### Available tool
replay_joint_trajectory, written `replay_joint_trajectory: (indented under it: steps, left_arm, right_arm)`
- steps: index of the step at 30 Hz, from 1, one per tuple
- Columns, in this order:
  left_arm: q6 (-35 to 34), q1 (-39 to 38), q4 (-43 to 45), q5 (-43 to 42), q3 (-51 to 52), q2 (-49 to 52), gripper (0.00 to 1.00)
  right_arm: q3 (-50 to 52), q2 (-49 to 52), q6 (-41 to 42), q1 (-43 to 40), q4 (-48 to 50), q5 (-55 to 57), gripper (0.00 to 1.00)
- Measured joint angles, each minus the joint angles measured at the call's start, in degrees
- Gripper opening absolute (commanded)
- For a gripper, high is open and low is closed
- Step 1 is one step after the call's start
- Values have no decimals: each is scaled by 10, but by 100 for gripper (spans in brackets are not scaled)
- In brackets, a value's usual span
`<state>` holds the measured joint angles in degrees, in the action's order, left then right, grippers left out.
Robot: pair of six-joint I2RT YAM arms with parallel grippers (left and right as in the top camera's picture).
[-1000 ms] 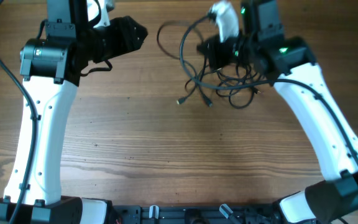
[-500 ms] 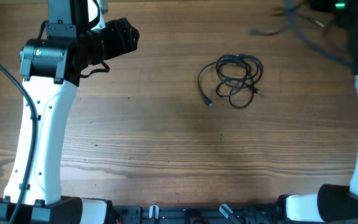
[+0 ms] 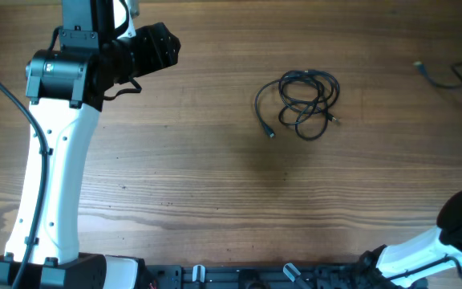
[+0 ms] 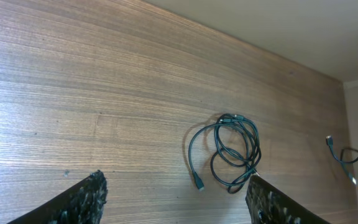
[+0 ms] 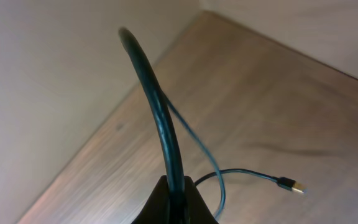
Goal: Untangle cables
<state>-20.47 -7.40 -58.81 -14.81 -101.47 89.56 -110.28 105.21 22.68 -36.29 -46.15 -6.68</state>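
Clamped tight, the right gripper (image 5: 174, 188) pinches a freed cable (image 5: 159, 106) between its fingertips. The cord rears out of the jaws in a stiff arc, and a thinner run (it looks like the same cord) hangs in the air and ends in a small plug (image 5: 289, 185) above the wood.

A second ago this gripper was high above the tangle at the table's middle. It has since swung far to the right, out of the overhead picture, taking that one cable with it; only a trailing end shows at the right edge there.

What stayed behind is the remaining coil (image 3: 299, 104), a smaller loose knot of loops resting alone at mid-table, well apart from the freed cord. How many cords it holds I cannot tell.

Over at the far left the left gripper (image 4: 174, 202) hovers with fingers spread wide and nothing between them, looking down on that coil.

By my reading, one cable is now separated, and the coil is the work left.
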Motion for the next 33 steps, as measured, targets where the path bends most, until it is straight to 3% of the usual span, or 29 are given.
replay_joint_trajectory:
  steps: [6,7,8,9,10,11,23,33]
  left_arm:
    - [0,0,0,0,0,0,73]
    - [0,0,0,0,0,0,73]
    - [0,0,0,0,0,0,73]
    - [0,0,0,0,0,0,73]
    - [0,0,0,0,0,0,73]
    - [0,0,0,0,0,0,73]
    - [0,0,-2,0,0,13,77]
    - [0,-4,-2,0,0,13,78]
  right_arm:
    - [0,23,45,-56,0,56,4]
    - [0,28,50,-57,-1,68,9]
    - [0,35,55,-57,-1,82,36]
    - [0,40,60,-57,-2,89,54]
    - [0,49,65,-57,-1,98,85]
    - [0,57,67,-57,-2,103,100]
    - [0,89,66,-54,-41,48,100]
    - [0,14,-88,73,-97,-129,100]
